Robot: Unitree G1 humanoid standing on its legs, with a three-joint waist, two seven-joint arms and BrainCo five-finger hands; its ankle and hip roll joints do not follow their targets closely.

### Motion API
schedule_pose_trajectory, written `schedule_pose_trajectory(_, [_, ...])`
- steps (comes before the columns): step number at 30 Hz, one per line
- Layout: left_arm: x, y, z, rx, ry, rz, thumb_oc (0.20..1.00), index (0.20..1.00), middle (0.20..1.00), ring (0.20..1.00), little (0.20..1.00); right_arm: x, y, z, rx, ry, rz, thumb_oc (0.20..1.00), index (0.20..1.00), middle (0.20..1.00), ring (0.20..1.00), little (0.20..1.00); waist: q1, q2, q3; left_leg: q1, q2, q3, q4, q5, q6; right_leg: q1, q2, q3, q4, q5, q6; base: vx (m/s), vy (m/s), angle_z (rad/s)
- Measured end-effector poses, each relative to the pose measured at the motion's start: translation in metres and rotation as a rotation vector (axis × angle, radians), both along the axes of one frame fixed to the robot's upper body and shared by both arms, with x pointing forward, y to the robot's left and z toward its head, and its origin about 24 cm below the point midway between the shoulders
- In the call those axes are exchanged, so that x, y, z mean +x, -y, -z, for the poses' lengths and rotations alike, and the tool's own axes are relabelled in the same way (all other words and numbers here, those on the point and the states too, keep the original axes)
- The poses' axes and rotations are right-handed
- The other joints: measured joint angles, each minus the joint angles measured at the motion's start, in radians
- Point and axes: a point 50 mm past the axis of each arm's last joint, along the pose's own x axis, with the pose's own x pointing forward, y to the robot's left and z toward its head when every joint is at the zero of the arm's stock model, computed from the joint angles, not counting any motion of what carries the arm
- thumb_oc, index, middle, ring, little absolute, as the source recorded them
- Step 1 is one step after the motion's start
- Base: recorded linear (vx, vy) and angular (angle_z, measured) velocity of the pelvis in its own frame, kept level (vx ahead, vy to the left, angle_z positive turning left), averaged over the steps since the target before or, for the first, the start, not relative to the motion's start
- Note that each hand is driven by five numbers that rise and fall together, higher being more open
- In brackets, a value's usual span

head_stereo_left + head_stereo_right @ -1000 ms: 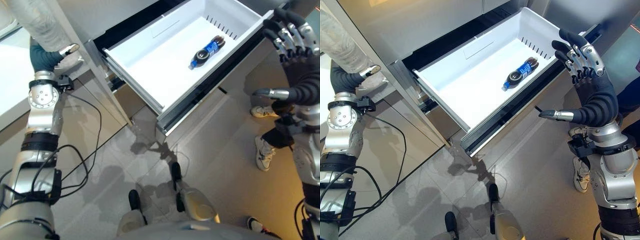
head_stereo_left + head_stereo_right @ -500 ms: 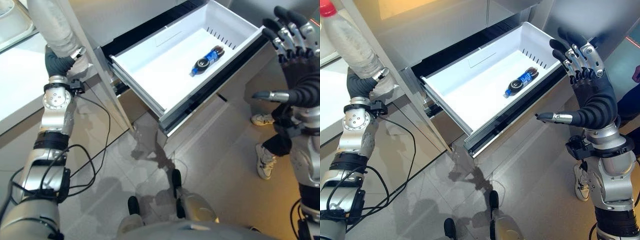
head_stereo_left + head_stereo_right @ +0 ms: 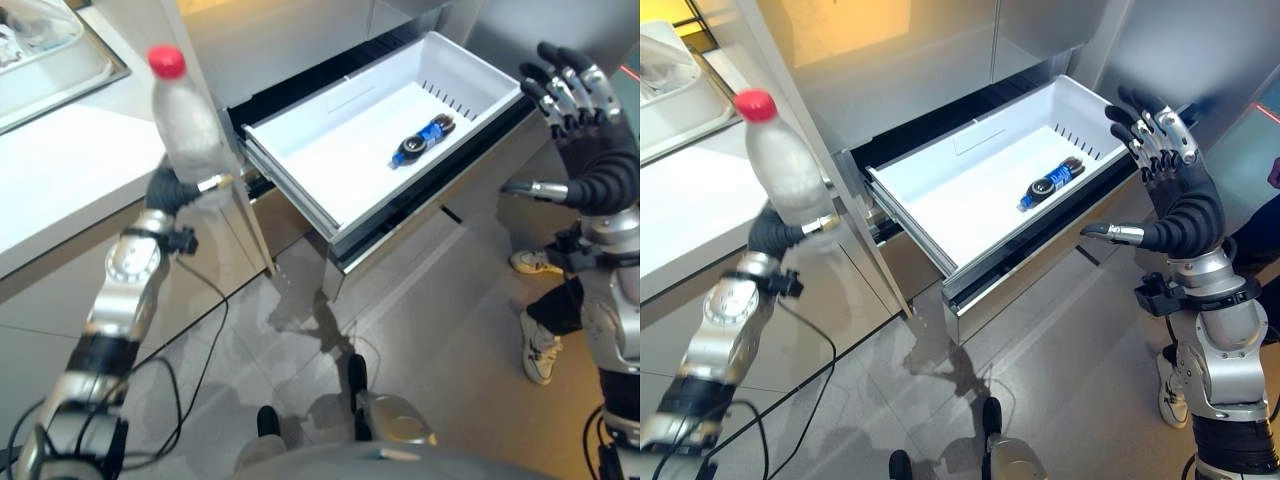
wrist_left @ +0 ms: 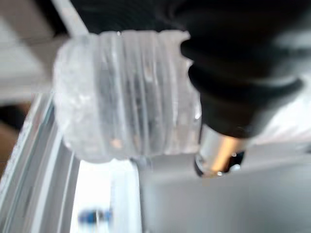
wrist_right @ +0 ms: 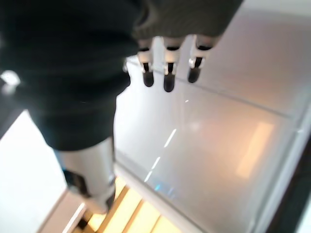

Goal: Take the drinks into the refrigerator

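While our left hand point(image 3: 775, 232) grips the upright clear bottle point(image 3: 785, 172) well left of the open drawer point(image 3: 940, 205), our right hand point(image 3: 1170, 175) hovers spread and empty beside the drawer's right corner, nearer the cola bottle point(image 3: 1048, 184) lying inside.

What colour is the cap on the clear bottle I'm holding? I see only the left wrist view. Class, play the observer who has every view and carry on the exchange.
Observer: The clear bottle has a red cap, pointing up, with the left hand gripping near its base.
Operator: Is the white drawer open wide enough to take it?
Observer: Yes, the drawer is pulled well out, to the right of the bottle and lower.
Operator: The blue smear in it, what is that?
Observer: A dark bottle with a blue label, lying on its side towards the drawer's far right end.
Operator: Where's the other hand?
Observer: The right hand is raised beside the drawer's right end, fingers spread, holding nothing.
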Motion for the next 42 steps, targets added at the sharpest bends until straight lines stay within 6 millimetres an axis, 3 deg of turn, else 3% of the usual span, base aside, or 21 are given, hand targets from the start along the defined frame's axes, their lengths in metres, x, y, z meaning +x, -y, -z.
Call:
schedule_pose_trajectory(4, [-0.026,0.011,-0.001,-0.042,-0.014,0.149,0.2,0.2,0.2,0.2,0.2,0.003,0.009,0.015,-0.005,-0.09,0.023,1.0,1.0,1.0,1.0,1.0,0.037,0.014,-0.012,0.03,-0.003,-0.026,-0.001,-0.001,0.005,0.044,-0.008,-0.018,-0.001,-0.011,0.007,-0.01,0.012,0.19])
schedule_pose_trajectory(5, [-0.033,0.014,-0.004,-0.046,-0.005,0.195,0.2,0.2,0.2,0.2,0.2,0.004,0.011,0.02,-0.002,-0.127,0.015,1.0,1.0,1.0,1.0,1.0,0.03,0.019,-0.021,0.033,-0.004,-0.038,0.0,-0.003,0.008,0.053,-0.009,-0.028,0.0,-0.018,0.011,-0.03,0.004,0.25])
schedule_pose_trajectory(7, [-0.037,0.018,-0.011,-0.025,0.009,0.262,0.2,0.2,0.2,0.2,0.2,0.009,0.011,0.031,0.02,-0.217,-0.056,1.0,1.0,1.0,1.0,1.0,0.054,0.032,-0.049,0.032,-0.005,-0.048,0.0,-0.002,0.009,0.058,-0.012,-0.032,-0.001,-0.021,0.013,-0.03,0.002,0.21])
schedule_pose_trajectory(10, [-0.042,0.019,-0.028,0.141,0.015,0.358,0.2,0.2,0.2,0.2,0.2,0.021,0.005,0.056,-0.03,-0.454,-0.177,1.0,1.0,1.0,1.0,1.0,0.055,0.034,-0.08,0.043,-0.006,-0.073,0.0,0.003,0.006,0.09,-0.012,-0.042,-0.015,-0.019,0.011,-0.02,0.002,0.22])
schedule_pose_trajectory(13, [-0.044,0.026,-0.026,0.164,0.002,0.416,0.2,0.2,0.2,0.2,0.2,0.027,-0.008,0.067,-0.016,-0.549,-0.287,1.0,1.0,1.0,1.0,1.0,0.071,0.044,-0.11,0.059,-0.009,-0.069,0.0,-0.001,0.009,0.103,-0.014,-0.034,-0.015,-0.021,0.015,-0.01,0.004,-0.01])
schedule_pose_trajectory(19, [-0.044,0.044,-0.012,0.24,-0.098,0.556,0.2,0.2,0.2,0.2,0.2,0.047,-0.066,0.054,-0.105,-0.55,-0.551,1.0,1.0,1.0,1.0,1.0,0.079,0.041,-0.149,0.086,-0.009,-0.061,-0.002,-0.005,0.014,0.125,-0.014,-0.026,-0.016,-0.024,0.02,0.0,-0.008,-0.04])
schedule_pose_trajectory(25, [-0.038,0.05,-0.011,0.28,-0.115,0.591,0.2,0.2,0.2,0.2,0.2,0.047,-0.111,0.04,-0.236,-0.514,-0.726,1.0,1.0,1.0,1.0,1.0,0.086,0.04,-0.171,0.1,-0.011,-0.058,-0.001,-0.004,0.013,0.136,-0.014,-0.023,-0.016,-0.023,0.02,0.0,-0.002,-0.01])
schedule_pose_trajectory(32, [-0.036,0.054,-0.008,0.289,-0.142,0.607,0.2,0.2,0.2,0.2,0.2,0.037,-0.14,0.032,-0.228,-0.438,-0.852,1.0,1.0,1.0,1.0,1.0,0.085,0.04,-0.175,0.103,-0.016,-0.028,0.0,-0.003,0.012,0.124,-0.015,0.005,-0.015,-0.01,0.016,-0.01,-0.001,-0.12])
schedule_pose_trajectory(42, [-0.034,0.056,0.012,0.288,-0.231,0.615,0.2,0.2,0.2,0.2,0.2,0.031,-0.165,0.039,-0.162,-0.439,-0.952,1.0,1.0,1.0,1.0,1.0,0.081,0.041,-0.175,0.117,-0.017,-0.004,-0.002,-0.008,0.018,0.124,-0.013,0.026,-0.015,-0.007,0.02,0.0,-0.005,-0.07])
